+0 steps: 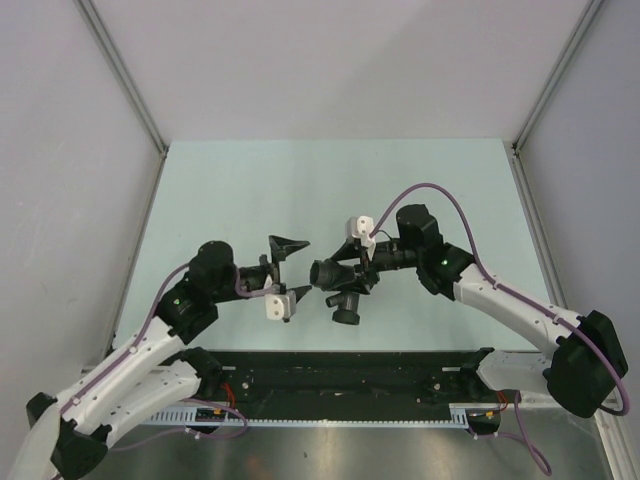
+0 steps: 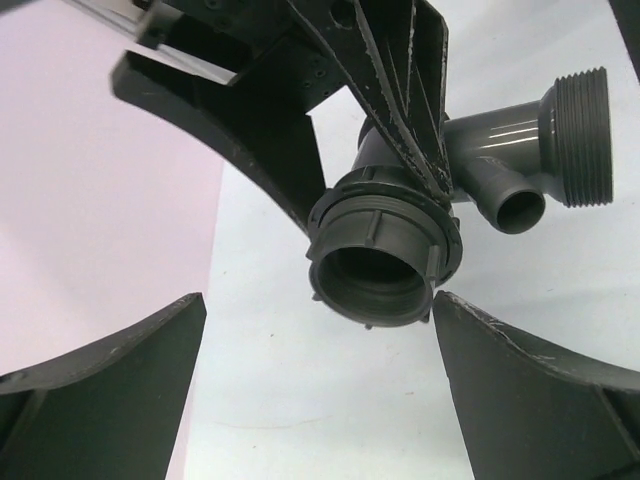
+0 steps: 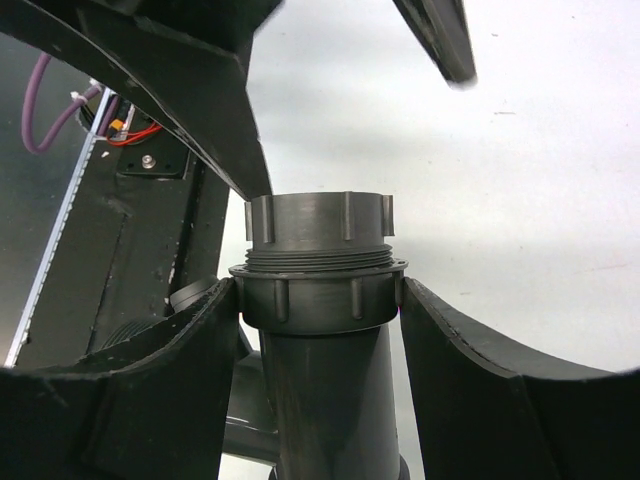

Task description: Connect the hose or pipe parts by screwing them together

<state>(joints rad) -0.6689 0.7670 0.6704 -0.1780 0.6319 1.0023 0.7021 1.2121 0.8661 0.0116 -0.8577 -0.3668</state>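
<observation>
Held: dark grey plastic Y-branched pipe fitting (image 2: 500, 130), ribbed grey collar (image 3: 318, 220) part-threaded; my right jaws clamp it, left jaws apart; next, I judge, grip collar and twist.

Dark grey pipe fitting (image 3: 318, 300) — pale mint-green table (image 1: 250, 190), thin purple cables (image 1: 432, 186), white arm shells (image 1: 510, 300)

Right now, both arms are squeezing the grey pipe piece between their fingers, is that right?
Not both. Only the right arm's fingers squeeze the pipe piece; the left arm's fingers stand open, not clamped on it, as the left wrist view shows.
</observation>
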